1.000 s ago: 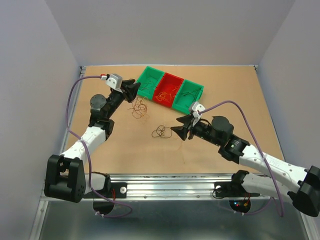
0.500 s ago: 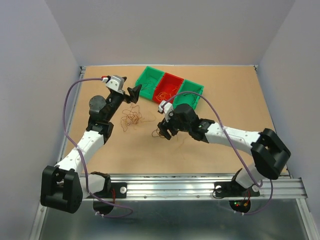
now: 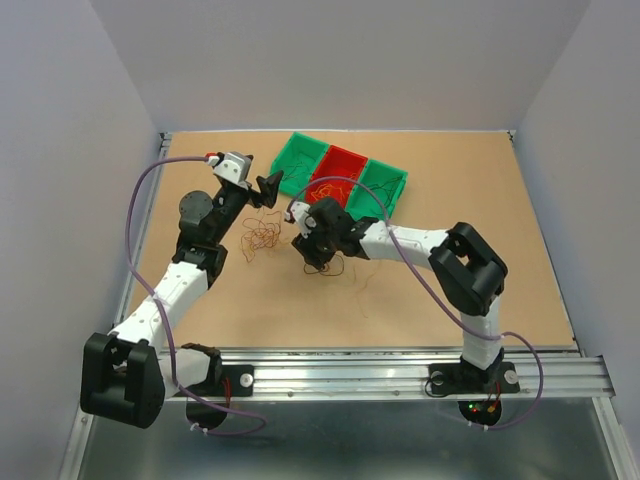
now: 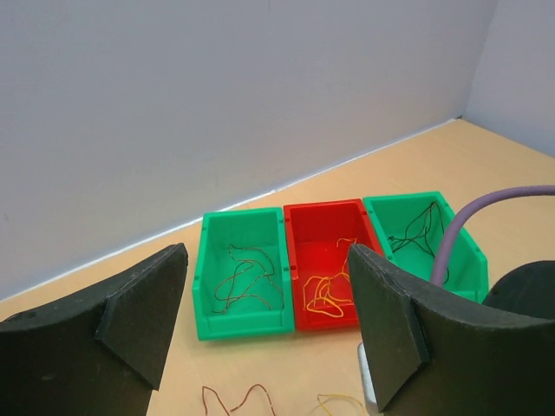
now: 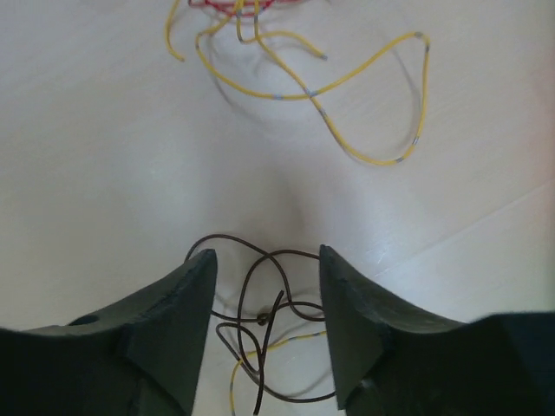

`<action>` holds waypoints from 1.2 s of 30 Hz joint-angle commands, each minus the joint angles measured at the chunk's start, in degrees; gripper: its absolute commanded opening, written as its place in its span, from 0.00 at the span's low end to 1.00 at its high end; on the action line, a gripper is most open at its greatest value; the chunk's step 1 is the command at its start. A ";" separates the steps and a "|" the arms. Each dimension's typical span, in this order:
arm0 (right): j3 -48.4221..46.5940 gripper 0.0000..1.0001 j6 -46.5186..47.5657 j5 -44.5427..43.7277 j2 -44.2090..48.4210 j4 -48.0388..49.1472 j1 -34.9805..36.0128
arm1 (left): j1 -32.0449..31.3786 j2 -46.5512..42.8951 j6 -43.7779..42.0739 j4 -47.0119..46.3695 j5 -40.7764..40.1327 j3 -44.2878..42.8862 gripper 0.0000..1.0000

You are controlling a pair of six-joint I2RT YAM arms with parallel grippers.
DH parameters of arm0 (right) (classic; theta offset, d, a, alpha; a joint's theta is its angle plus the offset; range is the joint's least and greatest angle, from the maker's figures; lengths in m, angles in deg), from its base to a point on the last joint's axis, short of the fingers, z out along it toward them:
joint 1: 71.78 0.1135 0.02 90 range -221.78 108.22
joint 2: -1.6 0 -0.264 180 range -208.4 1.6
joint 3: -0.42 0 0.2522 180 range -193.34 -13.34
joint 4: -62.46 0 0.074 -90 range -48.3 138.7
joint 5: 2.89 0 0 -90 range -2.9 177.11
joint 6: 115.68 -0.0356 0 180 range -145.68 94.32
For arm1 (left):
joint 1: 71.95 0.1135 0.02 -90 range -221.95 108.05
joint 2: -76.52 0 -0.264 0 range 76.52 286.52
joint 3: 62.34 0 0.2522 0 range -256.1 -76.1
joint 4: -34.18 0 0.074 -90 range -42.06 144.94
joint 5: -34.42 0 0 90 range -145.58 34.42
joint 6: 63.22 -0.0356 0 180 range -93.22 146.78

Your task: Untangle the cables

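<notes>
A clump of thin orange and red cables (image 3: 262, 237) lies on the table left of centre. A dark brown cable loop (image 3: 327, 266) lies apart to its right. My right gripper (image 3: 314, 256) is open and points down over that loop. In the right wrist view the dark loop (image 5: 264, 316) lies between the open fingers (image 5: 178, 325), with a yellow cable (image 5: 347, 91) beyond. My left gripper (image 3: 269, 187) is open and empty above the clump's far side. Its wrist view (image 4: 265, 286) looks at the bins, with red (image 4: 234, 399) and yellow (image 4: 341, 401) strands below.
Three bins stand in a row at the back: a left green bin (image 4: 205, 286) with reddish-brown strands, a red bin (image 4: 299, 260) with orange-yellow strands, a right green bin (image 4: 381, 217) with dark strands. They also show in the top view (image 3: 340, 178). A loose strand (image 3: 366, 285) lies right of the loop.
My right arm has swung left and folded in, bringing its open gripper down over the dark loop. The left gripper has barely moved. The orange clump has spread a little lower.
</notes>
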State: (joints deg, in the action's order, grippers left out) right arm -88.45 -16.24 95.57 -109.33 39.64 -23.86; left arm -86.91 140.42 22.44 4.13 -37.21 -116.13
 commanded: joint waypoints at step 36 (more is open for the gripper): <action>40.55 0.00 -43.26 -10.12 34.90 74.25 -14.61 | -3.75 5.53 -7.60 -2.59 28.11 -0.93 0.87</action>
State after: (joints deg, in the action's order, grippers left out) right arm -52.52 -53.77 93.43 -79.39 98.09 -39.03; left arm -88.33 144.18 19.14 4.30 -22.15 -116.13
